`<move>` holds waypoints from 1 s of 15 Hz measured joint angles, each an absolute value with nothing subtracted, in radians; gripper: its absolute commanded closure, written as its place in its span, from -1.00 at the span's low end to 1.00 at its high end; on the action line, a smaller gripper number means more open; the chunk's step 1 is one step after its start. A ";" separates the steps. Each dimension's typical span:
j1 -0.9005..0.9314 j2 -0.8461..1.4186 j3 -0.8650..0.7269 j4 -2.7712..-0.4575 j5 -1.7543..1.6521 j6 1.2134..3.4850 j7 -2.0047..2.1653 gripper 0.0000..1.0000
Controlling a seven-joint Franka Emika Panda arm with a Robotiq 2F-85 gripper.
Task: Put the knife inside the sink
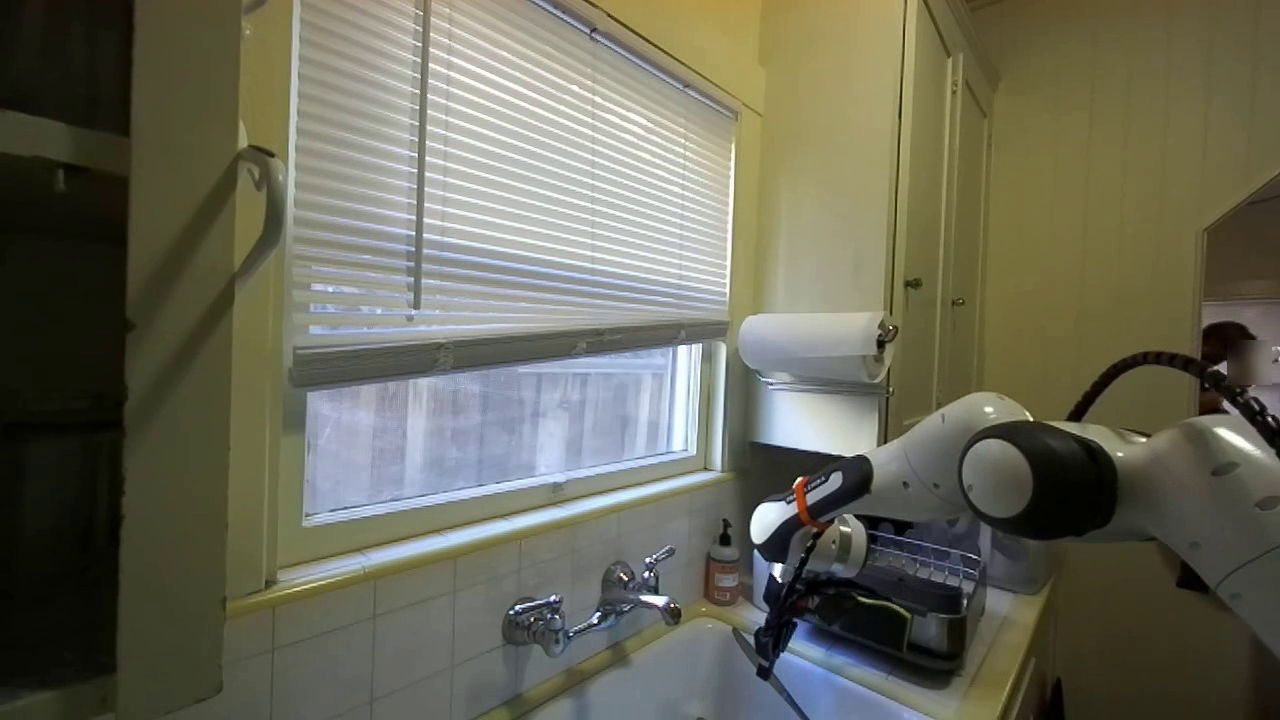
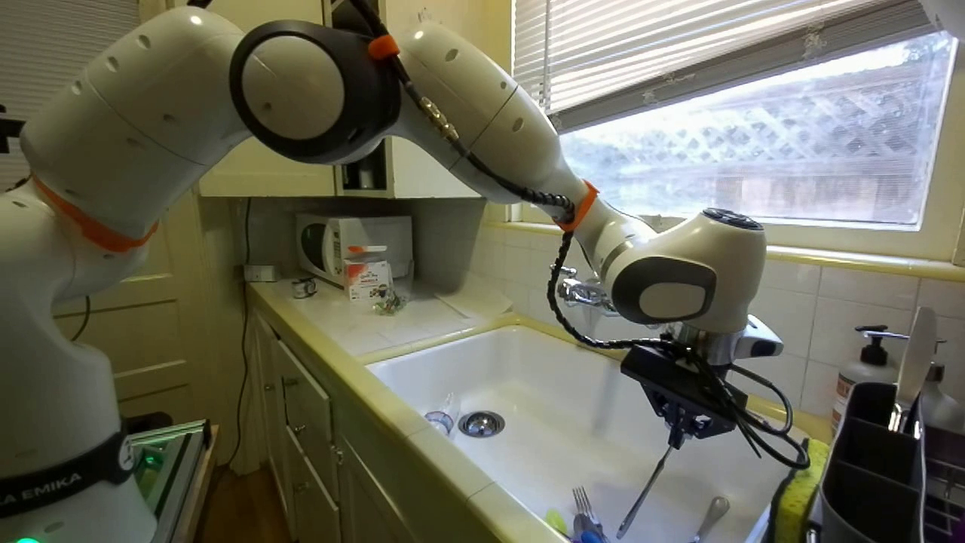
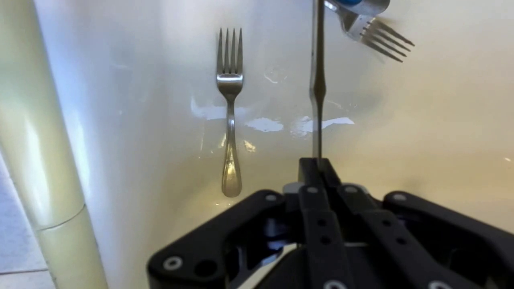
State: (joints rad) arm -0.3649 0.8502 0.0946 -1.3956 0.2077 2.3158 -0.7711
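Knife [image 3: 318,82] is slanting down over the sink [image 2: 558,422], pinched between nearly touching fingers [image 3: 308,176], so placing is apparently under way, and the next move is probably calling for lowering and release.

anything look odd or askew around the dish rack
Possibly: in an exterior view, what looks like a second knife sticks up at the dark cutlery caddy. Its blade points upward, which seems the wrong way round.
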 measured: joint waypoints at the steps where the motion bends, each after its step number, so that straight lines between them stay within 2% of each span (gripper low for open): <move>1: -0.365 0.852 0.094 -1.393 0.208 2.316 -0.771 0.98; 7: -0.387 0.948 0.138 -1.303 0.272 2.356 -0.769 0.98; 15: -0.326 1.209 0.133 -0.952 0.241 2.110 -0.656 0.98</move>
State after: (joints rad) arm -0.3258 1.2090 0.1334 -0.9524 0.2414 2.1100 -0.6555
